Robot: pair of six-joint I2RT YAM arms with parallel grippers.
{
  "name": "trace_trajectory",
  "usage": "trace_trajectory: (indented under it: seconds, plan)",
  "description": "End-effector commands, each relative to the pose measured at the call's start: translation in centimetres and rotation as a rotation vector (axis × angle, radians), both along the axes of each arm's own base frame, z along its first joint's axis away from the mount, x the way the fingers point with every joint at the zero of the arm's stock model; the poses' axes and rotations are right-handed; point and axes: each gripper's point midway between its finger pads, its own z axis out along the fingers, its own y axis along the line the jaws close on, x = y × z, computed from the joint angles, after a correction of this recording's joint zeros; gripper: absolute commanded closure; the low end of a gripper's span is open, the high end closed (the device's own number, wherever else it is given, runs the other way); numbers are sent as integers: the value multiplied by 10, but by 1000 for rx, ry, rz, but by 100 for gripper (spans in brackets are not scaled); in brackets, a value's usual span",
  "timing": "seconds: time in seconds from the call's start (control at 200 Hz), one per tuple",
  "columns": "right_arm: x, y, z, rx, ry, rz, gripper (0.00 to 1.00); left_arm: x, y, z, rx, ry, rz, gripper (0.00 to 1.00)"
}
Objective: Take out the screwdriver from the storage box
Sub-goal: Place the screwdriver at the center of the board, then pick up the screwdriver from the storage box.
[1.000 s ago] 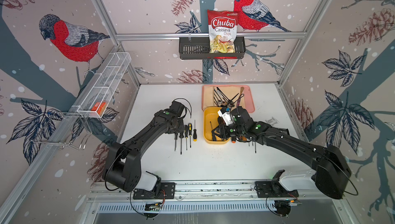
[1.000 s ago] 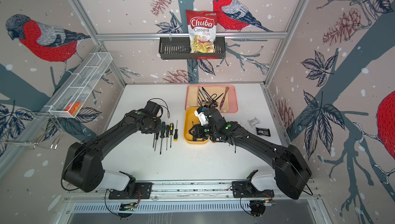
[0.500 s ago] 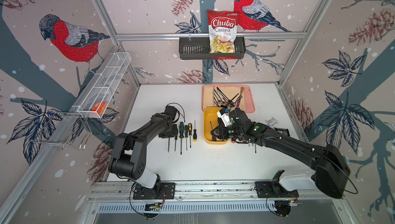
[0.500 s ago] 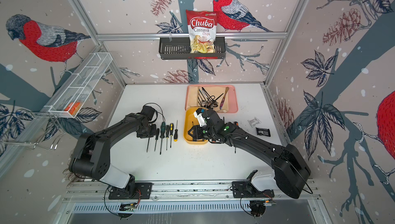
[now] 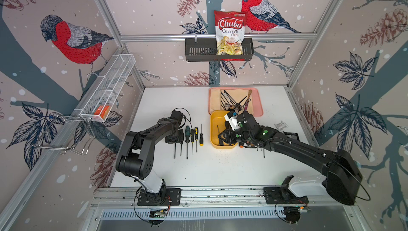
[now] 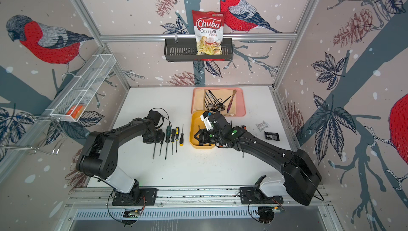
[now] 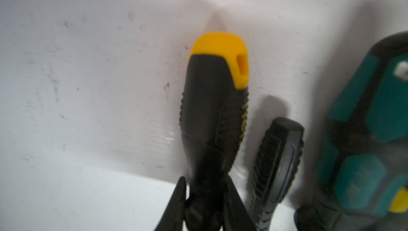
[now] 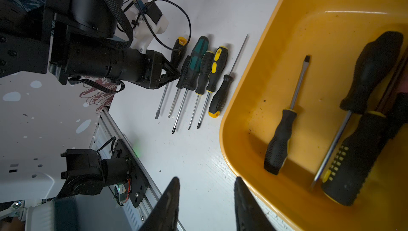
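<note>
The mustard-yellow storage box (image 5: 214, 119) (image 6: 195, 121) stands mid-table. Three black-handled screwdrivers lie in it, among them a small flat-head (image 8: 284, 128) and a big one with yellow marks (image 8: 353, 159). My right gripper (image 8: 206, 188) (image 5: 223, 136) hovers open at the box's near left rim, nothing between its fingers. My left gripper (image 7: 206, 185) (image 5: 174, 139) is shut on the neck of a black screwdriver with a yellow cap (image 7: 216, 99) (image 8: 180, 42). That screwdriver lies low at the left end of the row on the table, its shaft (image 5: 175, 152) pointing to the front.
Several more screwdrivers (image 5: 192, 138) lie side by side just left of the box. Another, orange-tipped (image 5: 241, 146), lies under my right arm. A pink tray (image 5: 258, 102) of cutlery sits behind the box. Two small packets (image 5: 280, 125) lie at the right.
My left arm has carried the yellow-capped screwdriver forward and down to the left end of the row, its elbow swinging back. The right gripper has stayed over the box.
</note>
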Motion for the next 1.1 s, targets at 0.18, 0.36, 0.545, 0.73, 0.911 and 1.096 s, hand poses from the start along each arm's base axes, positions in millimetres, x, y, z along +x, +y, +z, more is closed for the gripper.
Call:
trace_trajectory:
  seconds: [0.18, 0.36, 0.545, 0.73, 0.911, 1.096]
  plan:
    - [3, 0, 6, 2, -19, -9, 59, -2, 0, 0, -10, 2, -2, 69]
    - [5, -3, 7, -12, -24, -23, 57, -3, -2, 5, -22, -4, 1, 65]
    - [8, -5, 13, -20, -32, -46, 57, -2, -5, 18, -47, -36, 7, 63]
    - [16, -11, 16, -50, -37, -93, 56, 1, -13, 40, -99, -86, 1, 63]
    - [38, -32, 2, -150, 27, -225, 55, 1, -34, 66, -200, -126, -21, 62]
    - [56, -47, -17, -279, 83, -302, 55, -1, -72, 101, -313, -194, -96, 59]
